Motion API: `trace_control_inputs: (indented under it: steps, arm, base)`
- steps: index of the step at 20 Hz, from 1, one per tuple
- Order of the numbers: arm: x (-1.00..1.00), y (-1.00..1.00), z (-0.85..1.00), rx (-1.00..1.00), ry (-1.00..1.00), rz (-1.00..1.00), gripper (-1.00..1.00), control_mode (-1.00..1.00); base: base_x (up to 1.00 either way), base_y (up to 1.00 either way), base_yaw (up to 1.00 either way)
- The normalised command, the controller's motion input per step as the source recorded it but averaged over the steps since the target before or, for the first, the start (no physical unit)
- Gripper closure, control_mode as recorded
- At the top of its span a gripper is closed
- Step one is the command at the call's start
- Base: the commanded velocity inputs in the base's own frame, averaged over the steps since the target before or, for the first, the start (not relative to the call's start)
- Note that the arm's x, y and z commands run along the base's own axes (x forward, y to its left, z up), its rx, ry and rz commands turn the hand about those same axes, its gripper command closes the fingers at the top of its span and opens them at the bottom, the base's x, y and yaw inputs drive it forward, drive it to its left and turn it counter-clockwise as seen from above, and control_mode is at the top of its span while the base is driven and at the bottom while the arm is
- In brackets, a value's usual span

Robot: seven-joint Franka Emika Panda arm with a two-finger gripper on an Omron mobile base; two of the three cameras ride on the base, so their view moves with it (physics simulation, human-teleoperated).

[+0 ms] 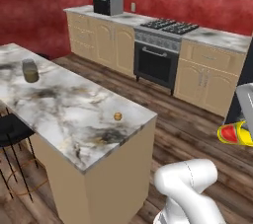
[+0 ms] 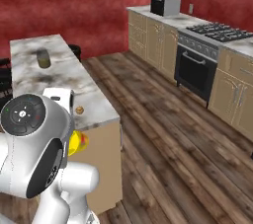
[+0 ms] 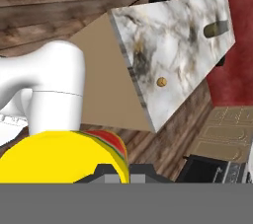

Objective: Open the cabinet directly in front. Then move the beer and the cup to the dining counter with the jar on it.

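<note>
My gripper (image 3: 116, 173) is shut on the yellow cup (image 3: 59, 156), whose red-orange mark shows on its side. The cup (image 1: 234, 133) hangs over the wooden floor, right of the dining counter (image 1: 69, 119) and about level with its top. In the right base view the cup (image 2: 77, 142) peeks out behind my arm, close to the counter's near end (image 2: 99, 112). The jar (image 1: 30, 71) stands upright on the marble top toward its far end, well away from the cup. The beer and the cabinet are out of view.
A small round brown thing (image 1: 117, 116) lies near the counter's near corner. Black stools (image 1: 12, 134) stand along its left side. A black oven (image 1: 155, 62) and low tan cabinets (image 1: 210, 77) line the red wall, with a microwave (image 1: 108, 5) on the worktop.
</note>
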Motion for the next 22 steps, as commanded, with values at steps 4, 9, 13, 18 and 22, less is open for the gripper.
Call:
trace_control_inputs:
  steps: [4,9,13,18,22]
  arm:
    - [0.00,0.00,0.00,0.00,0.00,0.00,1.00,1.00]
    - [0.00,0.00,0.00,0.00,0.00,0.00,1.00,1.00]
    - [0.00,0.00,0.00,0.00,0.00,0.00,1.00,1.00]
    - [0.00,0.00,0.00,0.00,0.00,0.00,1.00,1.00]
    - [0.00,0.00,0.00,0.00,0.00,0.00,1.00,1.00]
  base:
    - [0.16,-0.20,0.27]
    - [0.19,-0.24,0.27]
    - [0.24,-0.26,0.27]
    - [0.25,-0.25,0.27]
    - [0.25,-0.26,0.26]
